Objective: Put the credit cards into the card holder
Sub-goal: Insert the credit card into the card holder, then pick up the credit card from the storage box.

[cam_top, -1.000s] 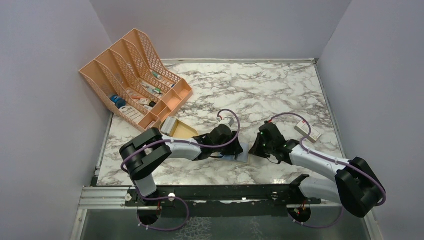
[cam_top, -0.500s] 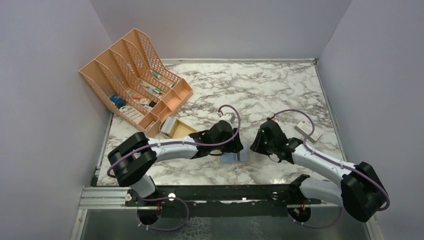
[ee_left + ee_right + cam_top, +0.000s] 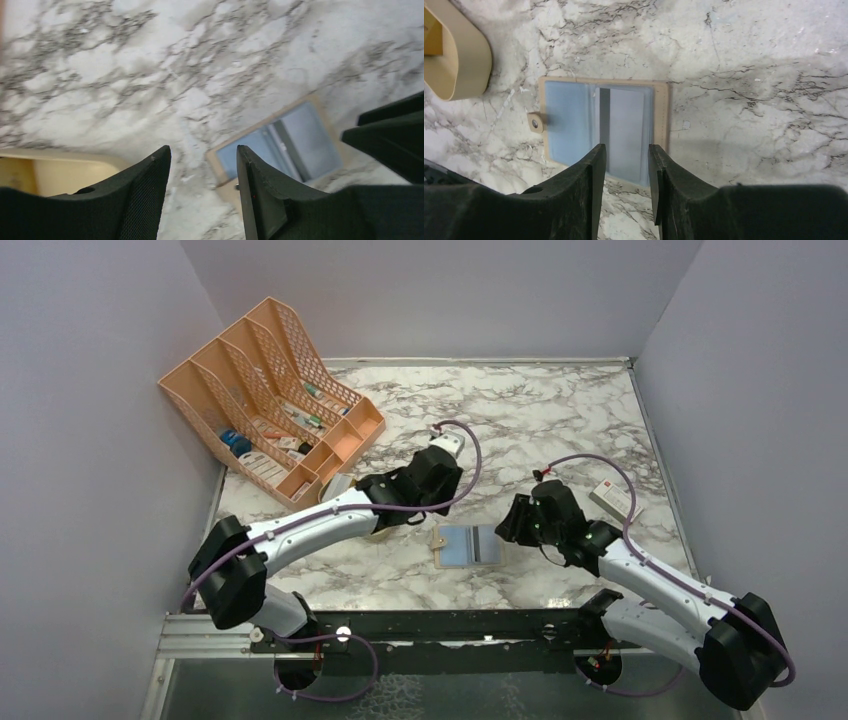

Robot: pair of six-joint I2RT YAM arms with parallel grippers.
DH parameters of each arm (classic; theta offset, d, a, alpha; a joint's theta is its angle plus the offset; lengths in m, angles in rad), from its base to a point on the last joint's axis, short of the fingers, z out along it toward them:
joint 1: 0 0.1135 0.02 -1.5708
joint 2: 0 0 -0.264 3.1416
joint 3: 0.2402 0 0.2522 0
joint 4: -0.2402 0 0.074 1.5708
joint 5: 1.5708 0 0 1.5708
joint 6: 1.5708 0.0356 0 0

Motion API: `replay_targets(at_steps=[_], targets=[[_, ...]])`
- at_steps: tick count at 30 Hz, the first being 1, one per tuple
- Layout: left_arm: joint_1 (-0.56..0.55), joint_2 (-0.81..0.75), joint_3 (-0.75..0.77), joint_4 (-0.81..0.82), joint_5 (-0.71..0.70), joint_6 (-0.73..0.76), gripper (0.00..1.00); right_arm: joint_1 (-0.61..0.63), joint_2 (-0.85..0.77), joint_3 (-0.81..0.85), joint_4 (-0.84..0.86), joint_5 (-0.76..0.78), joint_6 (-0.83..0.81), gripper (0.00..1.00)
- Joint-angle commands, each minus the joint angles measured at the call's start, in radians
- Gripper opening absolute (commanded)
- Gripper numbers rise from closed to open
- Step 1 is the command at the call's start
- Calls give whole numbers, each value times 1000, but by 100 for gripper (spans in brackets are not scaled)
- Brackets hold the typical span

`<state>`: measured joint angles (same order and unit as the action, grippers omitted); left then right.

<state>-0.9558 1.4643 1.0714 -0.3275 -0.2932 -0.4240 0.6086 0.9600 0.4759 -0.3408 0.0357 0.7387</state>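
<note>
Seemingly past insertion: card holder (image 3: 468,547) unfolded flat on the table (image 3: 560,420), credit card (image 3: 626,130) apparently pocketed; left gripper (image 3: 202,150) and right gripper (image 3: 625,147) released, empty. Next: seek remaining cards, else fold shut.

Lifts the left end effector (image 3: 202,155) off the holder (image 3: 468,547) and swings it back and leftward, over the bare table beside the dish. Hides most of the dish under the left arm in the top view. Leaves the holder uncovered, lying open on the worktop (image 3: 560,430). Backs the right end effector (image 3: 624,150) off the holder's right edge, parting its jaws from nearly closed to a narrow gap.
</note>
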Motion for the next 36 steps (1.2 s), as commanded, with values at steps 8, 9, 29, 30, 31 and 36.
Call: replay_targets(at_steps=[8,9,29,30,31,36], targets=[[230,-125,-32,-219,-164,322,53,6,-17,17,49,-87,-65,38],[245,-124,-38,-224,-171,342,53,6,-20,19,48,-88,-67,38],[381,105,-51,-293,-378,384,53,6,-22,29,50,-80,-101,37],[381,114,-49,-298,-368,383,53,6,-22,30,54,-87,-102,37],[381,119,-48,-299,-358,379,53,6,-24,28,58,-93,-103,37],[382,143,-49,-298,-373,381,55,6,-24,30,62,-89,-107,37]])
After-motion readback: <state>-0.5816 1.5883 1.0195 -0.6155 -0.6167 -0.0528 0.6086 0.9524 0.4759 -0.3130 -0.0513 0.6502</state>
